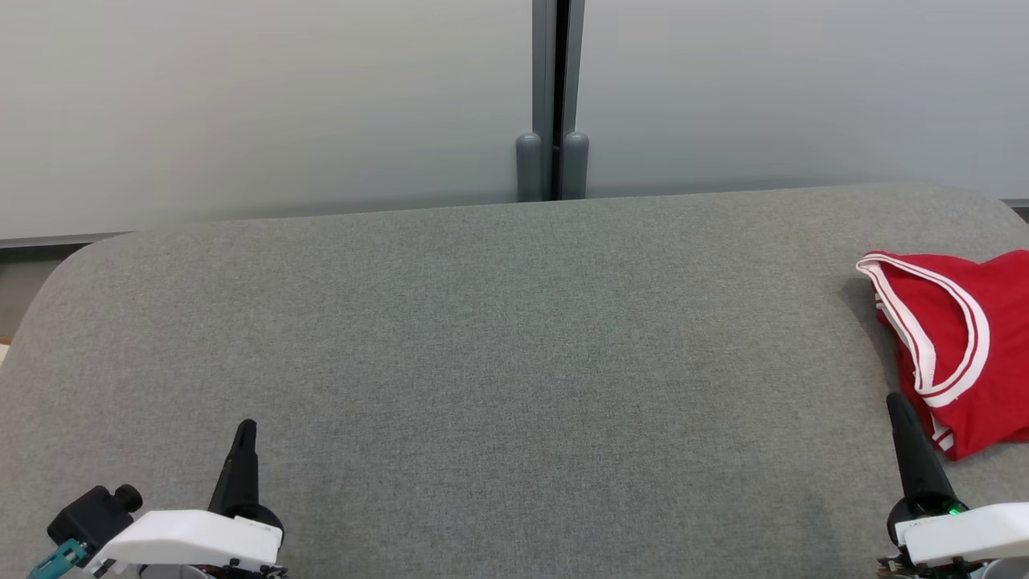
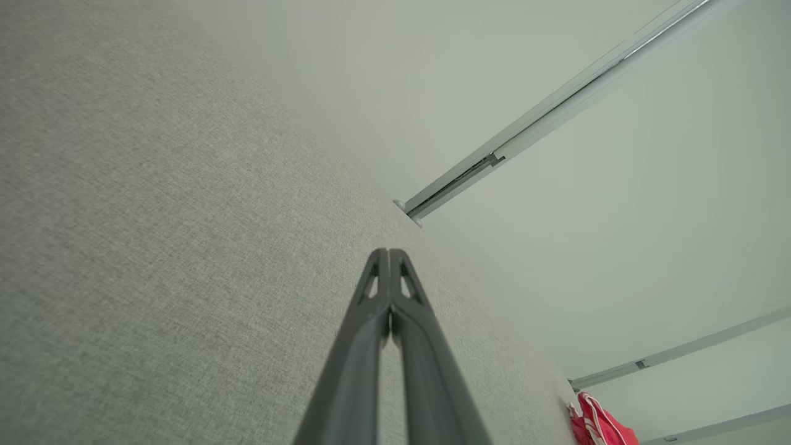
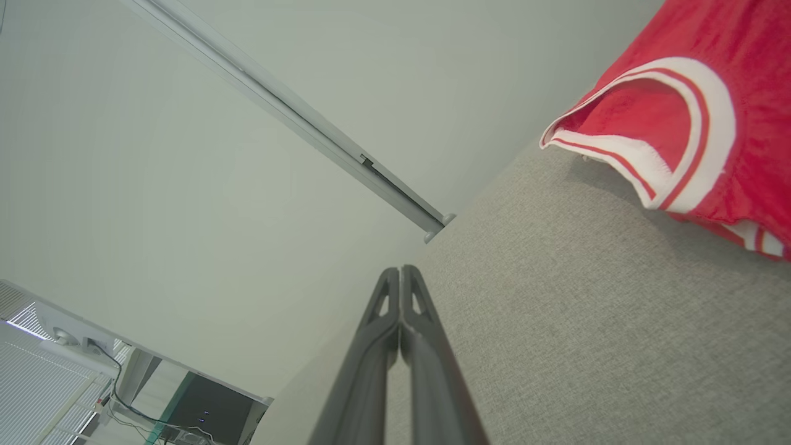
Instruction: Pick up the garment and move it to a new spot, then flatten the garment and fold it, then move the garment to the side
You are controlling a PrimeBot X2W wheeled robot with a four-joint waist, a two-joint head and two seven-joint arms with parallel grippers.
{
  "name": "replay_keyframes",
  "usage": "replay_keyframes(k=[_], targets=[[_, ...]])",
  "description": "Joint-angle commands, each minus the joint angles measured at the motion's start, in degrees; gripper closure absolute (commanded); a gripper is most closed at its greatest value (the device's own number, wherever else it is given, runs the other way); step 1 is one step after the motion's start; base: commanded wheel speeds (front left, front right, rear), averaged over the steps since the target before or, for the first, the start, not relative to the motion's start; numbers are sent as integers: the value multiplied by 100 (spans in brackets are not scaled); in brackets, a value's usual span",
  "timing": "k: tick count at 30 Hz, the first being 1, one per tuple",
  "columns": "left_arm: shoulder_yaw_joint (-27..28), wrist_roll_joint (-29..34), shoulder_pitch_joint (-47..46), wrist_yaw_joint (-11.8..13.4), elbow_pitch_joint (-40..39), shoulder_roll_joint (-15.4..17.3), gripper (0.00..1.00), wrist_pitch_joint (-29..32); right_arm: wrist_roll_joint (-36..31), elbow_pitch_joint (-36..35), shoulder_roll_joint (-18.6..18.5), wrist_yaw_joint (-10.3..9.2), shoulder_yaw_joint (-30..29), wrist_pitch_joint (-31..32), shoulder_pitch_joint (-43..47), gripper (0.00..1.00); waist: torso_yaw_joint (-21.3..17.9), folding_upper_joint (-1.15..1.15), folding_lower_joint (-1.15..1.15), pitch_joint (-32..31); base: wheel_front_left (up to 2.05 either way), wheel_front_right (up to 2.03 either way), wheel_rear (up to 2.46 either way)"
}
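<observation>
Plainly, the garment (image 1: 957, 338) lies just to the right of the right tool (image 1: 899, 412) and a little ahead of its tips, near them but apart; it is a red top with white banded trim, doubled over on itself in a loose heap with one trimmed opening gaping upward; part of it runs past the edge of the head view, so its full outline cannot be told. It rests on the grey fabric-covered desk (image 1: 498, 346), well apart from the left tool (image 1: 243, 434), with a broad stretch of grey cloth between the two tools.

Both tools are narrow, each with its two dark fingers pressed together to the tip and holding nothing; each sits low over the near edge of the desk, pointing toward the pale wall panels (image 1: 241, 104); that is likely a rest pose that leaves the middle free for work.

As a judgement, the scene fits two stages: the garment waiting at the side to be picked up and carried over, or the garment folded and set aside at the end; the heap looks more rumpled than neat, yet the hidden part leaves that open. The cloth looks thin and limp, so it would likely sag if lifted; the banded trim looks its firmest part.
</observation>
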Motion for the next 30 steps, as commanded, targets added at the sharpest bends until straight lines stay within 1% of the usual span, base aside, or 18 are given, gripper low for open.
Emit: replay_keyframes(k=[1, 19, 30], targets=[[83, -188, -185, -68, -48, 19, 100, 40, 206, -1, -18, 1, -34, -10, -161, 100, -2, 0, 0, 1, 0, 0, 0], [359, -1181, -320, -272, 2, -97, 100, 314, 1277, 340, 48, 1, -103, 23, -404, 100, -28, 0, 0, 6, 0, 0, 0], [495, -1651, -390, -369, 27, -152, 100, 454, 1796, 510, 82, 1, -147, 38, -524, 100, -43, 0, 0, 9, 0, 0, 0]])
